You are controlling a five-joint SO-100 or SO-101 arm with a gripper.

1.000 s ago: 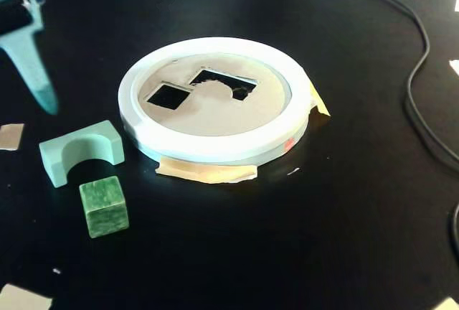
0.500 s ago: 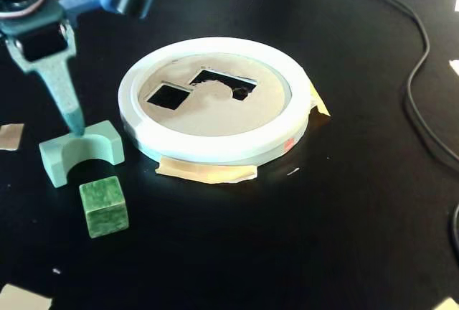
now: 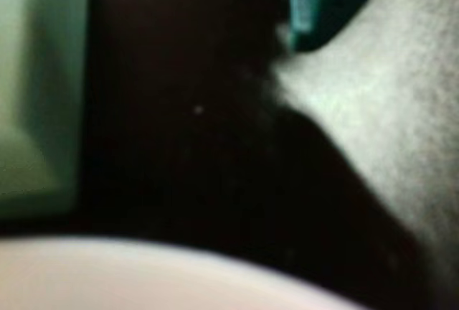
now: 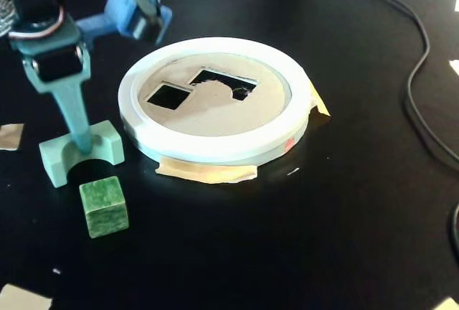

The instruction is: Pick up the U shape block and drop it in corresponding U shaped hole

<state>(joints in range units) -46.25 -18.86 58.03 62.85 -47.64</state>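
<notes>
my gripper (image 4: 84,145) sits at left of the fixed view, one finger (image 4: 75,120) planted down into the notch of the u shape block (image 4: 57,158); 2nd finger is up & away toward upper left, so jaws spread, nothing pinched. block lies at lower left, long axis roughly left-right, just beside the white ring (image 4: 215,148). marbled green cube (image 4: 104,206) near, below it. u shaped hole (image 4: 222,84) is up-right; path over the rim looks open. wrist view too blurred.
</notes>
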